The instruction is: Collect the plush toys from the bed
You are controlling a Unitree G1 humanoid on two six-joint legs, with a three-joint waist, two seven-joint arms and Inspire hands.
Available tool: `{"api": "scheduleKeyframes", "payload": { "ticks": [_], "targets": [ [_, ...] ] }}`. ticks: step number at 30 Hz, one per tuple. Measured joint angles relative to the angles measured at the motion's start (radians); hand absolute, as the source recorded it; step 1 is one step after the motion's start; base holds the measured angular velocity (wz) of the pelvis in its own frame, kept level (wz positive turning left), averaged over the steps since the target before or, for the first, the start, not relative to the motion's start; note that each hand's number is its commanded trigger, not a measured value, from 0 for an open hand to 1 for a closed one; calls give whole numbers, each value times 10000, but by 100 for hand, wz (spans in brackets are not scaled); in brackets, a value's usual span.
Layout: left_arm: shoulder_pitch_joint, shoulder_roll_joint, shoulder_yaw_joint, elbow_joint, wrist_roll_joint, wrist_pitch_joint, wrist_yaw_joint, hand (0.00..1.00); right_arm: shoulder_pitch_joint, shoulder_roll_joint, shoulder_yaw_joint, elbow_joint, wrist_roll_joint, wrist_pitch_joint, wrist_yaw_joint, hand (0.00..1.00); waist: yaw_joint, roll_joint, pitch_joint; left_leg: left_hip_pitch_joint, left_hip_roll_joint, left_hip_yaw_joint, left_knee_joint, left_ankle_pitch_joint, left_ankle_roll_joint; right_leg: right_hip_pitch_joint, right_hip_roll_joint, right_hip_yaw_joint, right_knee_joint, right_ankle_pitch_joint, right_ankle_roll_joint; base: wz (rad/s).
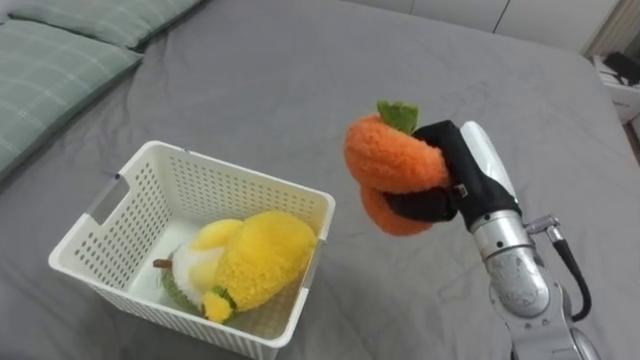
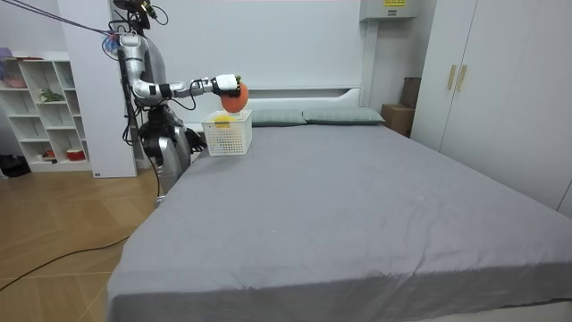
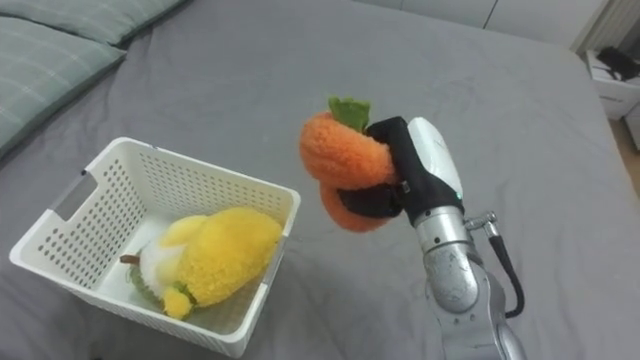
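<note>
Orange plush toy (image 1: 393, 158) held in the air by the right hand (image 1: 452, 170), above the grey bed (image 1: 300, 80).

The hand's dark fingers are curled tight round the toy's fuzzy body, green leaf on top, just to the right of the white basket (image 1: 150, 310). A yellow plush toy (image 1: 262, 258) lies inside the basket. Green checked pillows (image 1: 50, 65) sit at the far left; the robot stands at the bedside near them.

Orange plush toy (image 3: 345, 160) in right hand (image 3: 415, 180), near white basket (image 3: 190, 188)
</note>
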Motion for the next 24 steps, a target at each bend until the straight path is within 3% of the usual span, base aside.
{"api": "scheduleKeyframes", "payload": {
  "ticks": [4,10,17,19,20,21,22,23,24],
  "targets": [
    [-37,-2,-61,-2,5,11,22,0,-648,2,449,-35,281,61,47,100,83,12,13,11,3,8,-48,0,0,7,-2,0,4,0,0,0],
    [-207,4,-232,74,12,12,60,0,-1266,9,1395,-403,219,64,274,100,501,21,74,-6,-1,-29,-69,-1,-1,0,4,-40,0,0,0,1],
    [-352,6,-242,51,20,60,46,0,-1312,189,2174,-402,209,217,766,96,854,-73,92,-54,-20,-192,-52,0,3,-1,-11,-201,-7,0,1,6],
    [-354,17,-240,46,20,107,42,0,-1313,195,2309,-402,183,269,766,80,860,-76,94,-73,-19,-256,-52,0,2,2,-11,-273,-9,0,2,10],
    [-356,18,-241,34,20,154,36,0,-1313,196,2356,-400,153,273,783,58,860,-75,98,-91,-20,-292,-49,0,2,1,-11,-316,-13,0,2,9],
    [-356,18,-241,29,20,174,29,0,-1313,202,2358,-400,131,273,795,53,862,-75,99,-102,-20,-310,-46,0,2,1,-11,-327,-17,0,2,8],
    [-355,20,-240,21,19,194,21,0,-1313,194,2358,-400,131,276,807,15,896,-75,103,-115,-20,-340,-43,0,2,-1,-10,-346,-18,0,2,7],
    [-355,22,-240,11,19,222,20,0,-1313,193,2359,-400,131,279,846,0,897,-76,105,-126,-20,-367,-42,0,2,-1,-9,-361,-19,0,2,6],
    [-355,24,-241,4,19,230,20,0,-1313,195,2361,-400,131,279,864,0,900,-76,105,-139,-21,-382,-39,0,2,-5,-10,-369,-19,0,2,6]
  ]
}}
